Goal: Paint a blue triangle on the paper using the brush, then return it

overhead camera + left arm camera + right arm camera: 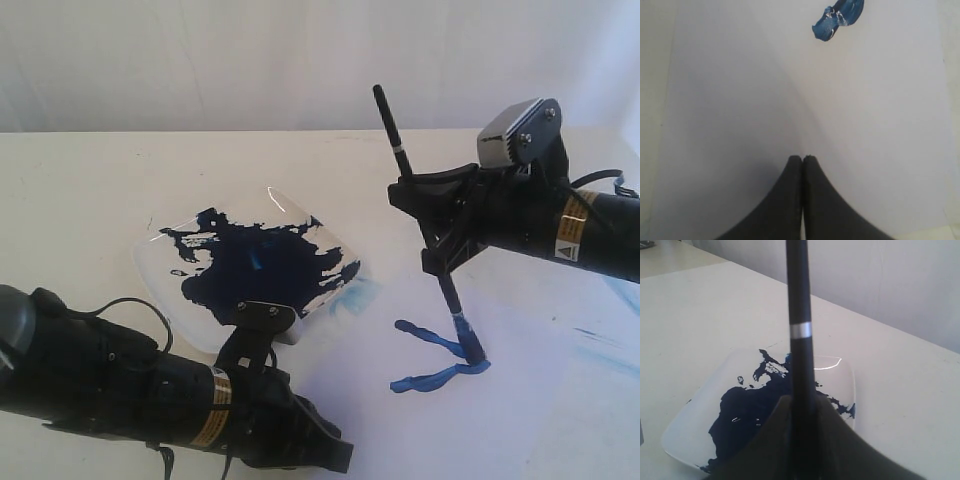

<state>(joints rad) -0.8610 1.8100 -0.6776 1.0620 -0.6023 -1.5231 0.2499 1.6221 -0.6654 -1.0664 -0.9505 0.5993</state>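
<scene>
Painting stage, outline incomplete. The brush (pixel 452 292) is held near upright and pinched at mid-handle by the fingers of the right gripper (pixel 440 250), which are closed around it. Its blue-stained tip rests on the paper (pixel 530 410), at the point where two thick strokes of the blue triangle (pixel 440 358) meet. Two sides only are laid down, and the side away from the tip remains open, so the figure is judged about two-thirds drawn. In the right wrist view the handle (pixel 799 295) with its pale ring (pixel 800 330) rises between the fingers, with the clear dish (pixel 685 432) and its dark paint puddle (pixel 747 417) behind. The left gripper (pixel 802 159) is seen with fingers pressed together and holding nothing, low over the paper near the dish (pixel 152 262); contact with the sheet cannot be told. For the next move, the tip would have to be carried across the open ends without smearing the wet strokes; return of the brush is not yet begun.
</scene>
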